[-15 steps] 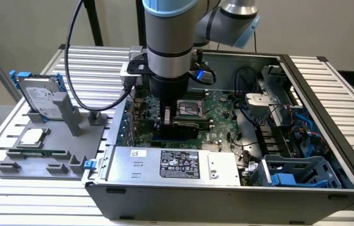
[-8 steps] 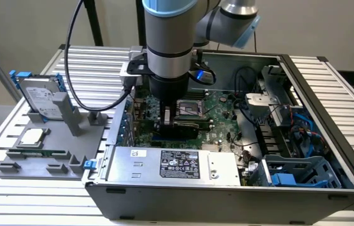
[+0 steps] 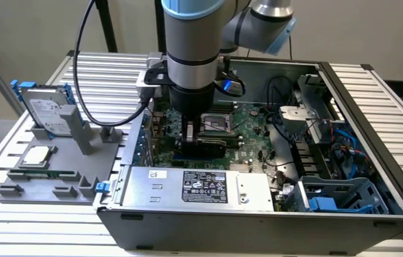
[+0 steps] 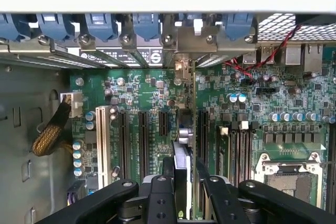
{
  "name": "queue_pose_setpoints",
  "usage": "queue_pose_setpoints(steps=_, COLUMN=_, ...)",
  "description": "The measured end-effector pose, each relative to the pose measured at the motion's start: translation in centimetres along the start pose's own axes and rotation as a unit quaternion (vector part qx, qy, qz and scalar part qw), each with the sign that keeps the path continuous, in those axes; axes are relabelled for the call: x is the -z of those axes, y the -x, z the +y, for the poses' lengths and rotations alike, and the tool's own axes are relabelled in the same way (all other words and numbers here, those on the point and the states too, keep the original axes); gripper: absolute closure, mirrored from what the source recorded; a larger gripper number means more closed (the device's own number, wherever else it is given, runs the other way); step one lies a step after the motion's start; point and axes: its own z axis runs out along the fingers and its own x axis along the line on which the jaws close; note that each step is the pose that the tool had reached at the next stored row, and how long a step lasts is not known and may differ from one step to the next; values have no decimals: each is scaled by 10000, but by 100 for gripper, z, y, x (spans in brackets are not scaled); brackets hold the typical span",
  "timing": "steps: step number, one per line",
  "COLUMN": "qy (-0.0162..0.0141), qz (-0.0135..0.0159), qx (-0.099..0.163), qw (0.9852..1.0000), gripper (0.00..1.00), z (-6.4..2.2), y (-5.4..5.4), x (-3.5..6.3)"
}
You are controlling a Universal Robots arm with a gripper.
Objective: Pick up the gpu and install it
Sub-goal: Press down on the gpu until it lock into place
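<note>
Pinching the gpu (image 4: 182,166) edge-on between gripper (image 4: 184,190) jaws, apparently over a motherboard (image 4: 294,98) slot; risking misalignment, jamming the connector.

1. My bench (image 3: 394,101) is a ribbed, silver slatted surface.
2. The open computer case (image 3: 259,219) sits on it, short of its edge at the exterior view's right.
3. A grey parts holder (image 3: 51,184) lies beside the case, toward the opposite edge.

You've got a plain beige wall (image 3: 30,27) behind, a ribbed aluminium slat table (image 3: 37,225) underneath, a black stand pole (image 3: 105,24) at the back, even indoor light.
</note>
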Motion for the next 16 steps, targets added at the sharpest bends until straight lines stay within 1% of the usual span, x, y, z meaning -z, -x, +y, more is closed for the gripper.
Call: queue_pose_setpoints(steps=16, qy=-1, qz=-1, qx=1, qw=10000, gripper=100, z=17, y=0, x=-10)
